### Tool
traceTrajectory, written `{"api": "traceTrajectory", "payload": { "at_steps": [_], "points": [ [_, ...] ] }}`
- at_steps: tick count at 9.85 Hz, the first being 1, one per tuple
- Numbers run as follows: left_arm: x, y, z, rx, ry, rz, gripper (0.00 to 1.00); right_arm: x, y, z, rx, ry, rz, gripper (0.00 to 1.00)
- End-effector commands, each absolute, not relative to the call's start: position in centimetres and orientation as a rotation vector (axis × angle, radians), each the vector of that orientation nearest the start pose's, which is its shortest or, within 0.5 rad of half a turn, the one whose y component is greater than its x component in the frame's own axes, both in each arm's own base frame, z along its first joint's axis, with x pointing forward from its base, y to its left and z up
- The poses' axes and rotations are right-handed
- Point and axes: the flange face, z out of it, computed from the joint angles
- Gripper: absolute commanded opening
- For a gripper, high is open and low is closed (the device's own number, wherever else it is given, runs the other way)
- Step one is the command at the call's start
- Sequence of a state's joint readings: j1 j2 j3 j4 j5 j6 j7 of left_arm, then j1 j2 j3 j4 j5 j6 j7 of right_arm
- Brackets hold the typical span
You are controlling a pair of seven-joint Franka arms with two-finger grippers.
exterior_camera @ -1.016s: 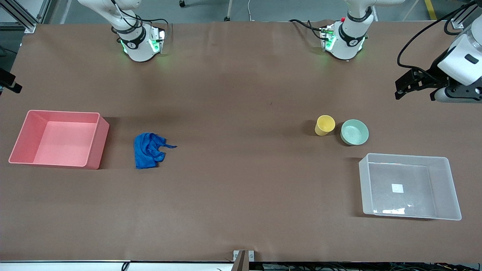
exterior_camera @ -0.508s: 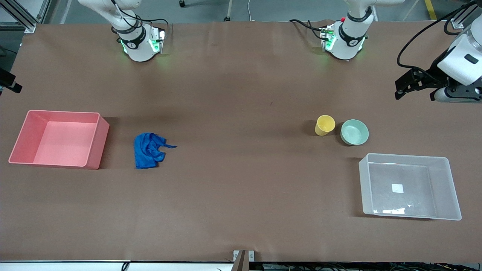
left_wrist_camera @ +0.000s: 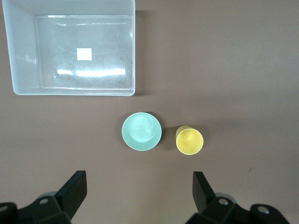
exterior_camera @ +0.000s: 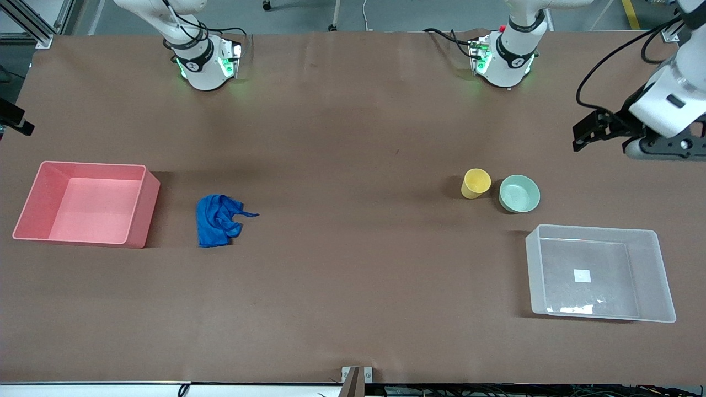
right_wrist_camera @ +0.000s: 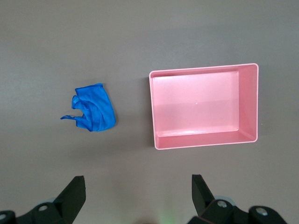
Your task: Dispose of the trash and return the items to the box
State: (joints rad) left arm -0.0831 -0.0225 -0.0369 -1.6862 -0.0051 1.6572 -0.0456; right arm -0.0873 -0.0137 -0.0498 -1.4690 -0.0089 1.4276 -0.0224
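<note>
The deep-blue rag (exterior_camera: 219,220) lies crumpled on the table beside the pink bin (exterior_camera: 140,207); it also shows in the right wrist view (right_wrist_camera: 92,113). The yellow cup (exterior_camera: 476,183) stands upright next to the mint-green bowl (exterior_camera: 519,193); both show in the left wrist view, cup (left_wrist_camera: 189,140) and bowl (left_wrist_camera: 141,131). The clear box (exterior_camera: 662,275) is nearer the front camera than the bowl, with only a white sticker inside. My left gripper (left_wrist_camera: 140,179) is open and empty, high over the table at the left arm's end. My right gripper (right_wrist_camera: 138,182) is open and empty, high over the right arm's end.
The pink bin (right_wrist_camera: 250,102) holds nothing. The clear box (left_wrist_camera: 21,56) also shows in the left wrist view. The brown table surface (exterior_camera: 353,220) stretches between rag and cup. A metal bracket (exterior_camera: 356,375) sits at the table's front edge.
The left arm's hand has shifted slightly toward the table's middle. The rag, cup, bowl, bin and box have not moved.
</note>
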Motion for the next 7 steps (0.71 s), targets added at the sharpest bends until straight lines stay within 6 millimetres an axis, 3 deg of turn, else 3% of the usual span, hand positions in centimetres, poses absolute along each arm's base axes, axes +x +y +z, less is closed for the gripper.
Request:
{"api": "traceTrajectory", "payload": {
  "at_steps": [1, 3, 4, 7],
  "points": [
    [54.5, -5.7, 51.8, -3.151, 0.129, 0.059, 1.00, 53.7, -2.8, 63.7, -3.162, 0.221, 0.096, 1.00],
    [53.5, -5.1, 44.8, -3.150, 0.116, 0.066, 1.00, 55.2, 1.7, 54.2, -3.169, 0.197, 0.110, 1.00],
    [52.6, -4.5, 41.3, -3.148, 0.102, 0.064, 1.00, 56.0, 4.4, 48.4, -3.168, 0.138, 0.118, 1.00],
    [49.6, -3.7, 31.3, -3.143, 0.091, 0.005, 1.00, 57.1, 6.7, 33.5, -3.147, 0.117, 0.133, 1.00]
  ]
}}
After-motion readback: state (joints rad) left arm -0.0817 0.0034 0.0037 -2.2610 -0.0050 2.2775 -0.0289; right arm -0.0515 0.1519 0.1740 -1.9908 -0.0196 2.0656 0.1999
